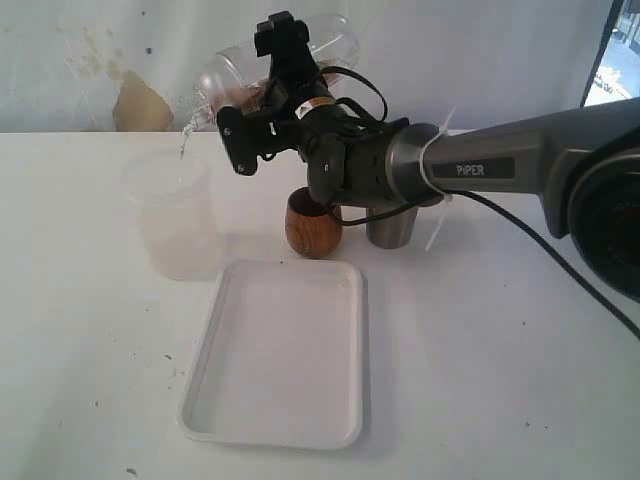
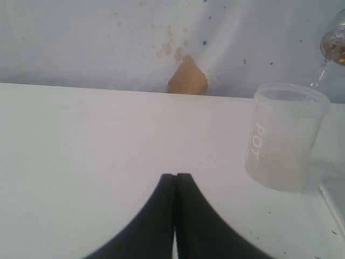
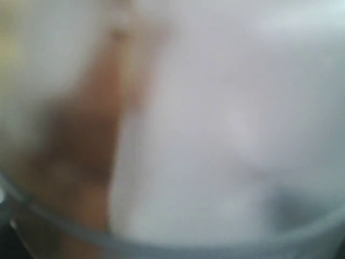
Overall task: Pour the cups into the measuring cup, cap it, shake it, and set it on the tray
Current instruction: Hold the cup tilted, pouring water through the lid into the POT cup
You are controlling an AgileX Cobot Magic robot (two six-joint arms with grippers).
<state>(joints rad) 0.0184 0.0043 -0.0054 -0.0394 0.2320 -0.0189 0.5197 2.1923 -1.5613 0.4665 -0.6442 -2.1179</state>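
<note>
Up high, right gripper [image 1: 283,62] pinches the measuring cup [image 1: 228,78], tipped leftward over the frosted cup [image 1: 172,215]; left gripper [image 2: 175,181] pressed together.

My right wrist feed is almost wholly out of focus. Something clear sits right up against the lens, and I read it as the wall of the measuring cup [image 3: 226,135], a pale grey-white haze that fills nearly the whole picture. A curved translucent band [image 3: 215,245] sweeps across the lower edge, dipping in the middle and rising towards both sides. I cannot tell whether it is the cup's rim or its base. Along one side a brown smear [image 3: 86,151] runs up through the haze, darkest around its middle and fading to tan at its ends. Whether it lies inside the cup or behind it, I cannot say. A small dark patch [image 3: 6,229] shows in one corner beneath the band, too blurred to identify.
</note>
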